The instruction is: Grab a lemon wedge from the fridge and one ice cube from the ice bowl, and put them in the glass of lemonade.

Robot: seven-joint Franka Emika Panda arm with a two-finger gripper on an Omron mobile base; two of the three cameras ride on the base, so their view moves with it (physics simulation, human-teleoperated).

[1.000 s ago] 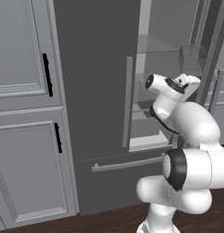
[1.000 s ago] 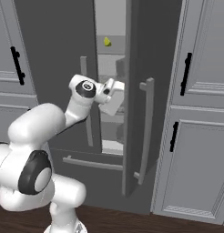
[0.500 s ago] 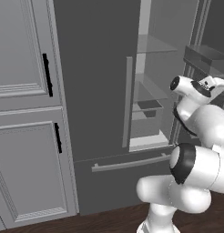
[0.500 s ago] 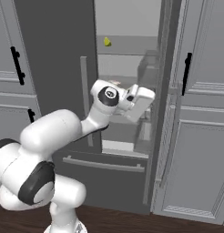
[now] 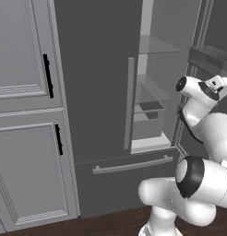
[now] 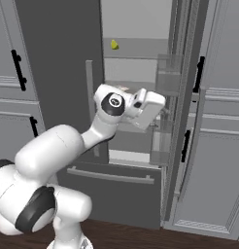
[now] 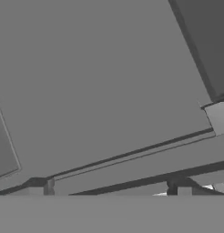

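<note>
Item: tall dark grey double-door fridge (image 5: 97,92), right door swung open; collision and reach hazard.
Tiny bright yellow-green lemon wedge (image 6: 114,44) lies on an upper shelf, well above the white two-finger gripper (image 6: 158,116), whose jaws stand spread wide and hold nothing. Risks, as judged: the wrist sits close to the open door's inner racks (image 6: 167,82) and may clip them when rising; so small a wedge may slip from the fingers or be nudged deeper along the shelf.
</note>
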